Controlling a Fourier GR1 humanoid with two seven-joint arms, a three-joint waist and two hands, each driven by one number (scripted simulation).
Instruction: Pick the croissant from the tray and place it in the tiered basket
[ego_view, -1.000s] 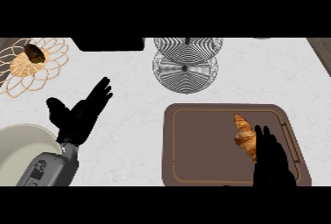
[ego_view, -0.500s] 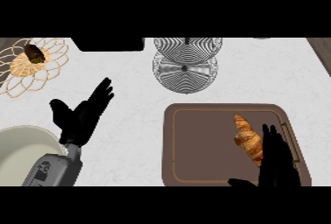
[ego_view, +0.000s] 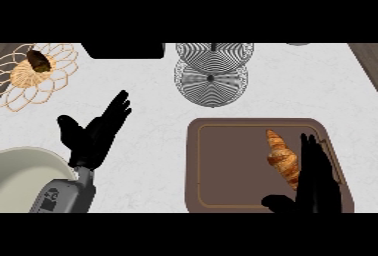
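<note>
One croissant (ego_view: 283, 159) lies on the single brown tray (ego_view: 221, 165), just left of my right hand (ego_view: 317, 175), whose straight fingers hold nothing. One tiered basket (ego_view: 212, 75) stands beyond; my left hand (ego_view: 92, 135) rests open over the bench (ego_view: 148, 110).

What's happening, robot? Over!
Right hand open, fingers straight, right beside the croissant. Croissant not yet picked, lying on the tray. Left hand open, resting at left. Nothing blocking the tiered basket.

The counter (ego_view: 148, 125) looks like pale, smooth stone with faint veining. The tray (ego_view: 221, 170) is matt brown. The croissant (ego_view: 282, 159) has a glossy, ridged golden crust. The tiered basket (ego_view: 212, 75) is thin wire, and both hands (ego_view: 92, 135) (ego_view: 317, 185) are matt black.
</note>
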